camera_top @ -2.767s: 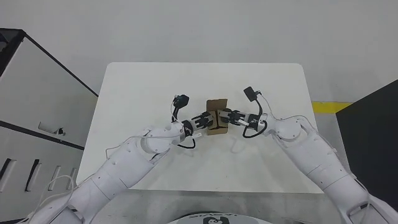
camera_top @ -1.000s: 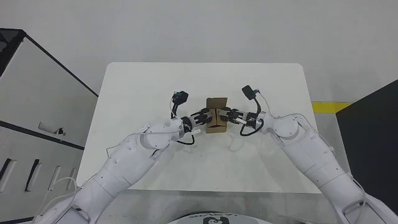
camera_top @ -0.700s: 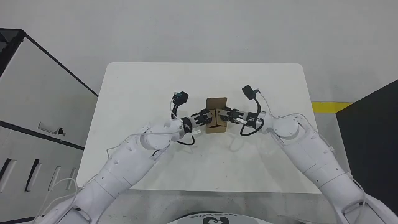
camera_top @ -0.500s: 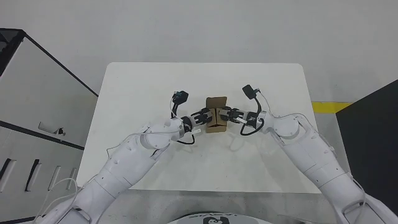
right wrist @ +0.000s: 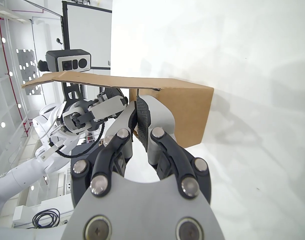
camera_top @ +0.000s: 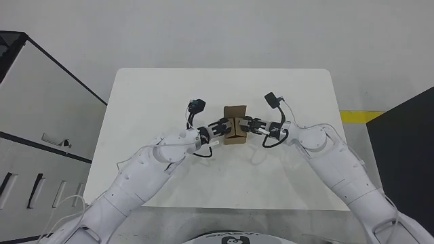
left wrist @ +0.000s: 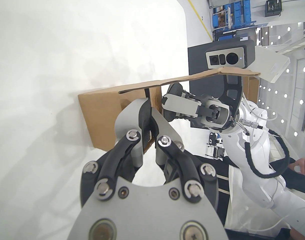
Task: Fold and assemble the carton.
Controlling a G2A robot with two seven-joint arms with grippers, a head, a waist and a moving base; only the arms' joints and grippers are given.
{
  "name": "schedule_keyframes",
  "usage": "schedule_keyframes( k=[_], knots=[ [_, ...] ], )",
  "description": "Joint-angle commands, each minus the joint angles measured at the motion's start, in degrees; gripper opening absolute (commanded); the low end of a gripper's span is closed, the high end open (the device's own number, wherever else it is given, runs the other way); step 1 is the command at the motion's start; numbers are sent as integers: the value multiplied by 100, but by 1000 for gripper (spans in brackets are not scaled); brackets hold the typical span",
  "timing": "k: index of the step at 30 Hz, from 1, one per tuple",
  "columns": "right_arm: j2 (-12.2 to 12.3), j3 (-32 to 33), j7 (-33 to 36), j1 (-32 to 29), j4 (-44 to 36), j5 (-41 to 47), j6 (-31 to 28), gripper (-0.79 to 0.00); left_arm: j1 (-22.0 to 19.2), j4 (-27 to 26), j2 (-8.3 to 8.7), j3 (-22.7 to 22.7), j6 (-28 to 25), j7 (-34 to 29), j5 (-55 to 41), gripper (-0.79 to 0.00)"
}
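Top view: the carton (camera_top: 235,126) stands near the middle of the tabletop (camera_top: 156,95), with the left tool (camera_top: 218,129) and the right tool (camera_top: 249,126) on opposite sides of it. The arms cover its side walls, so it is hard to judge how square it sits.

Left wrist view: the left tool is closed on a thin edge of the carton's wall, with cardboard pinched between its fingers. One long flap (left wrist: 210,74) juts out unfolded above the right tool. Uneven pulling by the two tools could tear this edge or let it slip free, and the light carton could skid.

Right wrist view: the right tool's pads (right wrist: 142,116) are nipped shut on the facing wall edge. The carton's inside and bottom are hidden, so I cannot tell whether the base is closed. The loose flap could snag a tool.
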Motion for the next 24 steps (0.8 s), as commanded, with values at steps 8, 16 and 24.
schedule_keyframes(
  k=[8, 16, 24],
  knots=[
    [-22, 28, -5, -5, -3, -14, -18, -785, 16, 2, -32, -64, 8, -40, 49, -785],
    [-46, 25, 17, 0, 24, -35, 0, -785, 34, 30, -63, -107, -10, -76, 67, -785],
    [-57, 69, 20, -1, -26, -55, -23, -785, 60, 4, -85, -170, -19, -93, 107, -785]
  ],
)
